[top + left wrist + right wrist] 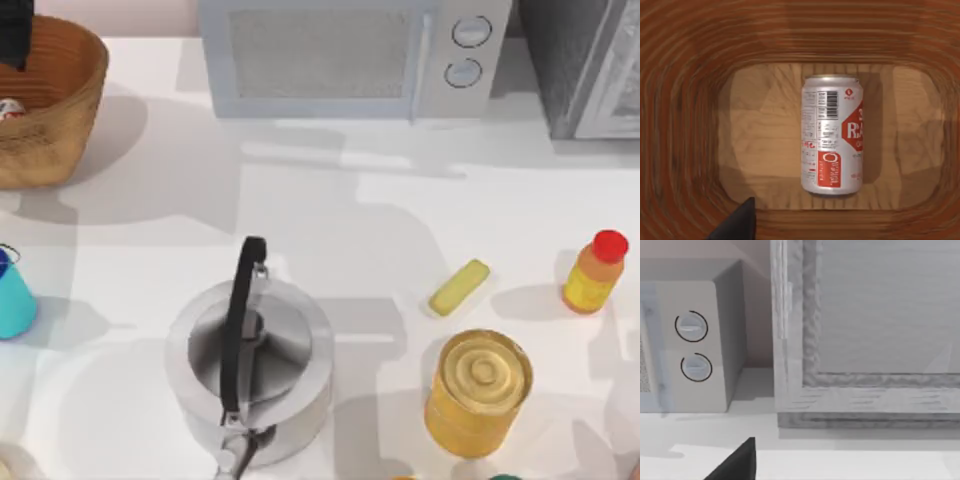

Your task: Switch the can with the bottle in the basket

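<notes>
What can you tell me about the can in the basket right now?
The can is a slim silver-white cylinder with a red label, white lettering, a barcode and fine print. It lies on its side on the basket's wooden floor, roughly centred, untouched by any finger. In the top view only a small white-and-red part of it peeks over the basket's woven rim at the table's far left, below the left arm.

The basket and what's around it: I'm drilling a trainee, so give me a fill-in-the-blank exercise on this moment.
1. The can lies on its ___ on the basket floor.
2. The bottle stands on the table's ___ side.
3. The bottle's cap is ___.
4. The left gripper is above the ___.

Missing words: side; right; red; basket
</notes>
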